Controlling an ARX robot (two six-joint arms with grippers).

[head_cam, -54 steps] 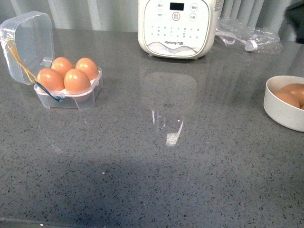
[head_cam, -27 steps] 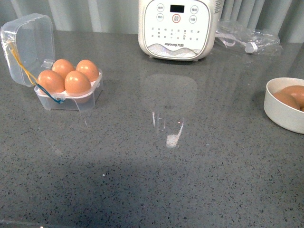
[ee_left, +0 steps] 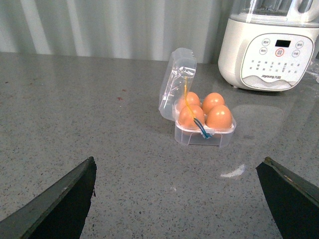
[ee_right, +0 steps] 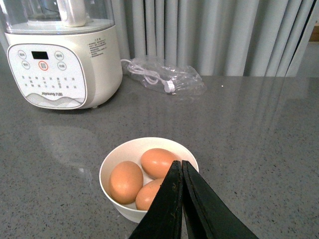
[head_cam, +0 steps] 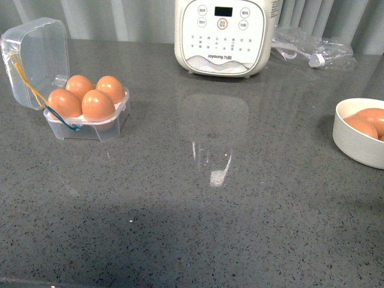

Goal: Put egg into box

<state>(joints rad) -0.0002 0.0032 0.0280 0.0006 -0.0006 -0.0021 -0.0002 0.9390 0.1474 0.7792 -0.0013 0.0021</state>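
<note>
The clear box stands at the left of the counter with its lid swung open. Several brown eggs fill its slots, and I cannot tell which is the task's egg. The left wrist view shows the same box some way ahead of my left gripper, which is open and holds nothing. My right gripper is shut and empty, hovering just before a white bowl with three more eggs. Neither arm shows in the front view.
A big white appliance stands at the back centre. A clear bag with a cable lies to its right. The white bowl sits at the counter's right edge. Grey curtains hang behind.
A dark shape at the front view's top right corner one second ago has left the picture. The box, eggs and bowl have not moved.
</note>
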